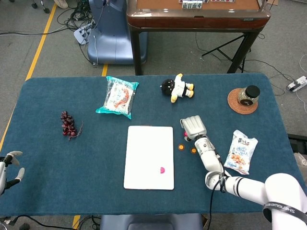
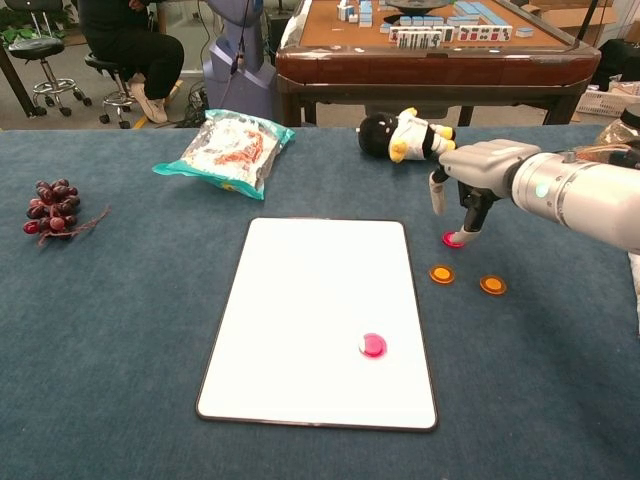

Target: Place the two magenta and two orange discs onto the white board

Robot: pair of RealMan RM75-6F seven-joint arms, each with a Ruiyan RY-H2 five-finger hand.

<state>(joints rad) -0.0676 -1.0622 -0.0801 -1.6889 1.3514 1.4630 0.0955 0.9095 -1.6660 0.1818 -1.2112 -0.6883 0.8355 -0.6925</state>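
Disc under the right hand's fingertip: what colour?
Magenta disc, clearest in the chest view.

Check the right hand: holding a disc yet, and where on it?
Not held. The right hand has a fingertip down on the magenta disc, which lies flat on the table. Left hand holds nothing.

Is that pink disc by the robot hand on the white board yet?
No. The magenta disc under the right robot hand lies on blue cloth, right of the white board.
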